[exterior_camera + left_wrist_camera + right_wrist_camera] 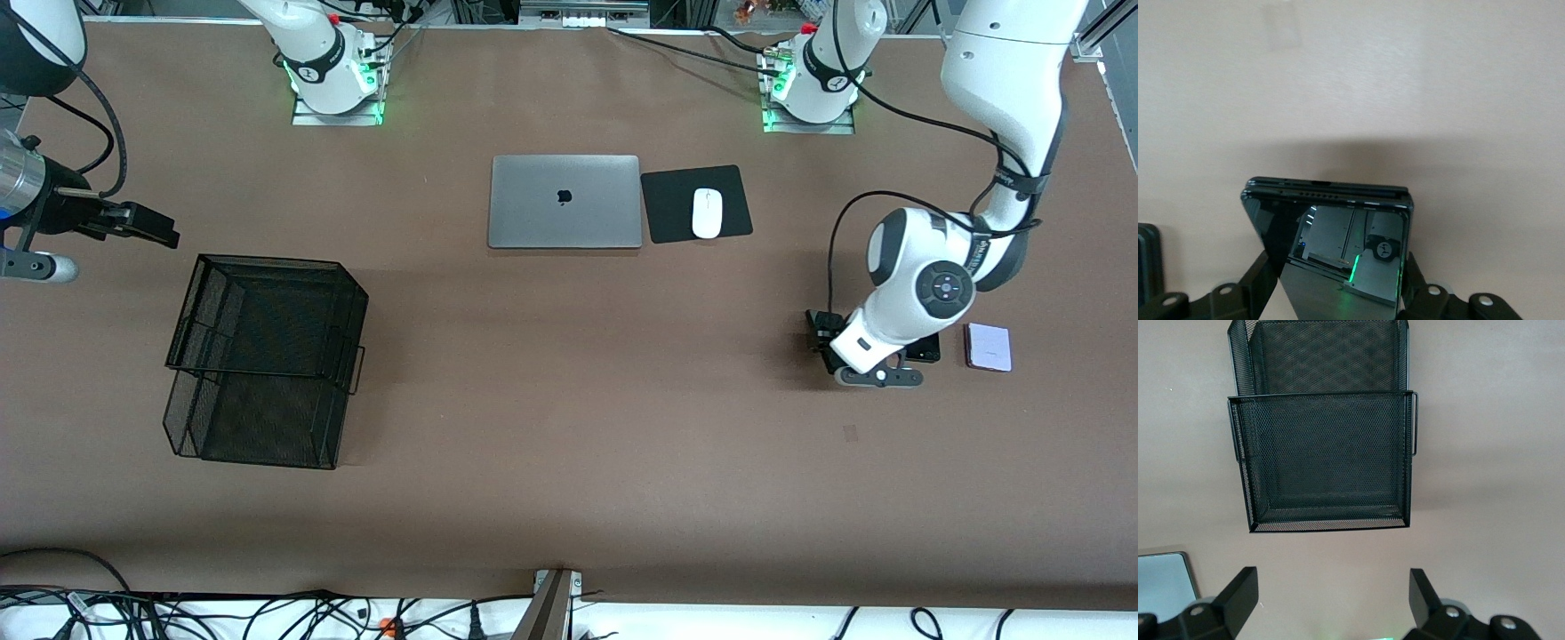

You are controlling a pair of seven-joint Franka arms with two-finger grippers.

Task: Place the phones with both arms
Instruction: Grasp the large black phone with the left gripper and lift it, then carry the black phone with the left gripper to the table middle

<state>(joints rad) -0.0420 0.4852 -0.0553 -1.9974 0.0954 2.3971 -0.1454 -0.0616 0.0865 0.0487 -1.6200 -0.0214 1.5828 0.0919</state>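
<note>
Left gripper (1338,293) pinches a black phone (1331,233) at the left arm's end, beside the pale phone (989,347); right gripper (1331,593) waits spread above the empty tray (267,356); nothing placed yet.

Glossy white jointed arms (925,276) with black bands, looping black cables, green-lit bases.

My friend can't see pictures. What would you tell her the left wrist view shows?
The left gripper is shut on a black folding phone, its two black fingers pressing the phone's sides. The glossy screen mirrors a green light, and the brown table fills the rest.
</note>
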